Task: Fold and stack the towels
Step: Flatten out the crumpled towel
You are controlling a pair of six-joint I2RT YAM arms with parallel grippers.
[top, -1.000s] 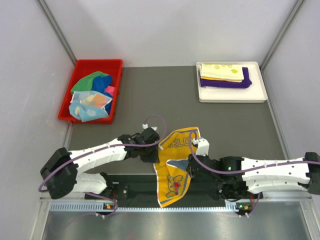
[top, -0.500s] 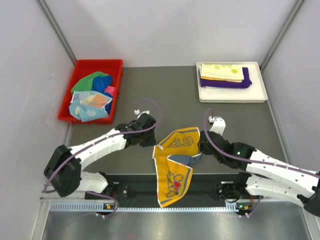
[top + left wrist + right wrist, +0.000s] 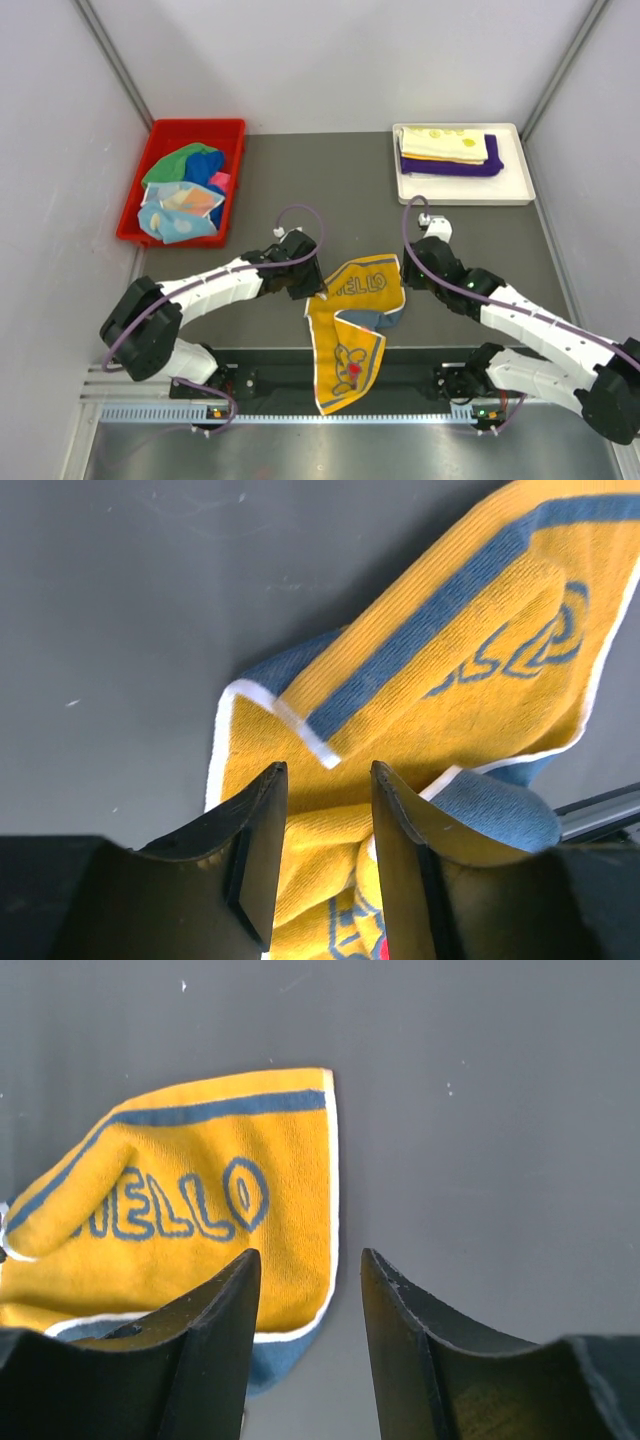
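A yellow towel (image 3: 352, 305) with blue HELLO lettering lies crumpled at the table's near middle, its lower end hanging over the front edge. My left gripper (image 3: 312, 289) hovers at its left edge. In the left wrist view that gripper (image 3: 325, 772) stands open above the towel (image 3: 450, 690) with nothing pinched. My right gripper (image 3: 412, 278) is at the towel's right corner. Seen from the right wrist, it (image 3: 308, 1258) is open above the corner of the towel (image 3: 200, 1210), apart from it. A folded yellow towel (image 3: 445, 143) lies on a purple one (image 3: 450, 168).
A red bin (image 3: 133, 216) at the back left holds several loose towels, green, blue, pink and light blue. A white tray (image 3: 515, 192) at the back right carries the folded stack. Grey walls close in both sides.
Both grippers have opened and let the yellow towel go. The right arm has drawn back to the right and farther up the table. The towel's top part is still rumpled.
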